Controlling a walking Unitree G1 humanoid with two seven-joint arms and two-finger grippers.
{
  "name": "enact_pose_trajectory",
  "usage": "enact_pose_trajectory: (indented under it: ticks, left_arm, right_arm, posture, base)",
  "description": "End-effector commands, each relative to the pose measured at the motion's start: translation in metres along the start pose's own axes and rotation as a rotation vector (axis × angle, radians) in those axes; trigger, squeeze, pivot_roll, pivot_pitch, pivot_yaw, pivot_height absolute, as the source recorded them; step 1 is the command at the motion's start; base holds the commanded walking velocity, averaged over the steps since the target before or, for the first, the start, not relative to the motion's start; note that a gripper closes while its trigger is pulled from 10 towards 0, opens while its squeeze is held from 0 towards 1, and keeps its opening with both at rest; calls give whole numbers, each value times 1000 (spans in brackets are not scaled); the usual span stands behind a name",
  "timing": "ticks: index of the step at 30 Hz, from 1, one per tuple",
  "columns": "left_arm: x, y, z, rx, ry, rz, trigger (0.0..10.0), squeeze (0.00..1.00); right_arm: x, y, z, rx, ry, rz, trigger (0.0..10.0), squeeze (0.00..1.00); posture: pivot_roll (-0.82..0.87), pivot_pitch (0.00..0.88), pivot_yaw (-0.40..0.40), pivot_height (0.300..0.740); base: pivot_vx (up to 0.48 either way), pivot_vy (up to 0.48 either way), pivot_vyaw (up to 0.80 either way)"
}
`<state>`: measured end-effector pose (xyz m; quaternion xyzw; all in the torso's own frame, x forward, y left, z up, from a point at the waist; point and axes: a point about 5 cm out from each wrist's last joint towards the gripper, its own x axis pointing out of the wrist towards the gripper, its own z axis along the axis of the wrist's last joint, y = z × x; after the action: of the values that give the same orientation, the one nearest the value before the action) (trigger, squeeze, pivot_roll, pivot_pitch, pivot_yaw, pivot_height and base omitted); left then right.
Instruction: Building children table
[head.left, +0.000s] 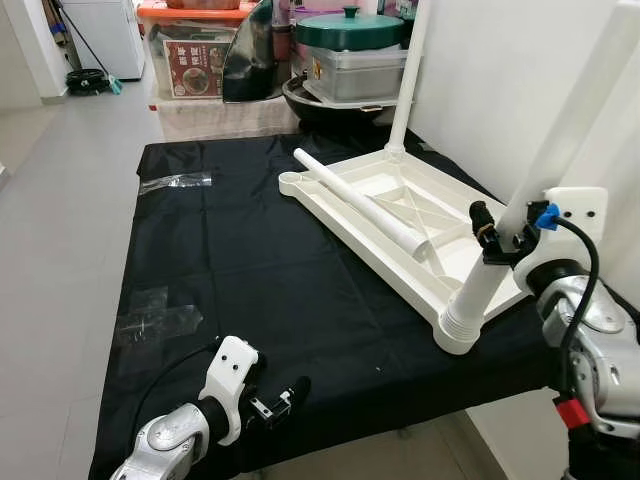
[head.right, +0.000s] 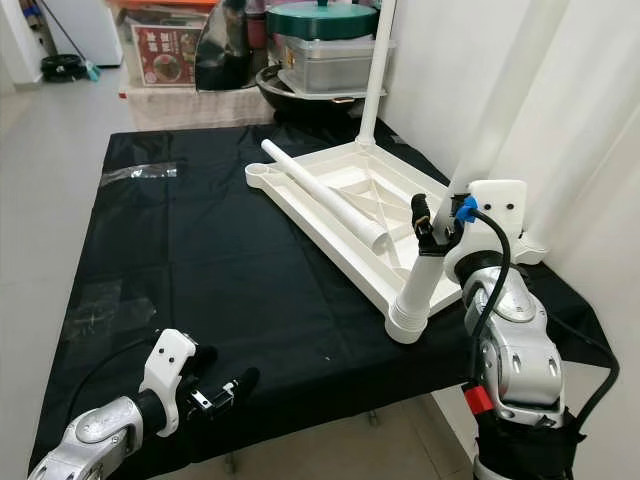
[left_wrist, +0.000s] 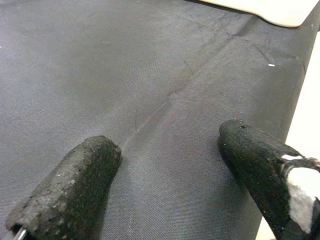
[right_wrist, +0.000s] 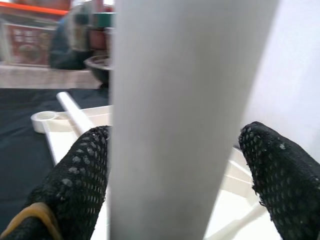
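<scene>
Black cloth (head.left: 250, 260) covers the whole work surface in front of me, and on its right half lies the white tabletop (head.left: 400, 215), upside down with its ribbed underside showing. One leg (head.left: 408, 70) stands upright in the far corner socket, close to the white wall (head.left: 500, 80). A second leg (head.left: 565, 140) rises tilted from the near corner socket, where its threaded collar meets the tabletop. A loose leg (head.left: 360, 203) lies flat across the ribs, one end near the empty round socket (head.left: 292, 181) at the far left corner.

Beyond the cloth's far edge the way is crowded: a clear storage bin (head.left: 195, 50) with an orange lid holds a red printed box, and beside it a grey container (head.left: 350, 72) sits under a green lidded pot (head.left: 350, 28), all stacked over a dark wok (head.left: 330, 105).

My right gripper (right_wrist: 175, 165) is up against the tilted leg just above its collar; my two fingers (right_wrist: 80, 170) sit on either side of it, spread wider than the tube, with a gap visible on the right side, so I am not clamping it. My left gripper (left_wrist: 170, 165) rests low over bare cloth near the front edge, well apart from the tabletop, fingers released and holding nothing.

Two clear plastic wrappers lie on the cloth's left side, one (head.left: 175, 181) at the far end and one (head.left: 155, 318) nearer me.
</scene>
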<state>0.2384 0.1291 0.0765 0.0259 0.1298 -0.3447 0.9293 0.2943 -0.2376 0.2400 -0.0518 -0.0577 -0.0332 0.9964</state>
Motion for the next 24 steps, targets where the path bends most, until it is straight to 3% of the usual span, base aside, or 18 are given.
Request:
enact_pose_trajectory:
  ticks: [1, 15, 24]
  left_arm:
    - [3, -3, -2, 0, 8, -19, 10000, 0]
    - [3, -4, -2, 2, 10, -25, 10000, 0]
    - [3, -3, -3, -1, 10, -21, 10000, 0]
  right_arm:
    - [0, -1, -1, 7, 1, 24, 10000, 0]
    - [0, 2, 0, 37, 1, 158, 10000, 0]
    - [10, -15, 3, -18, -10, 155, 10000, 0]
  posture:
    - [-48, 0, -52, 740]
    - [-47, 0, -49, 740]
    - [-44, 0, -54, 740]
  base:
    - [0, 0, 0]
    - [0, 0, 0]
    - [0, 0, 0]
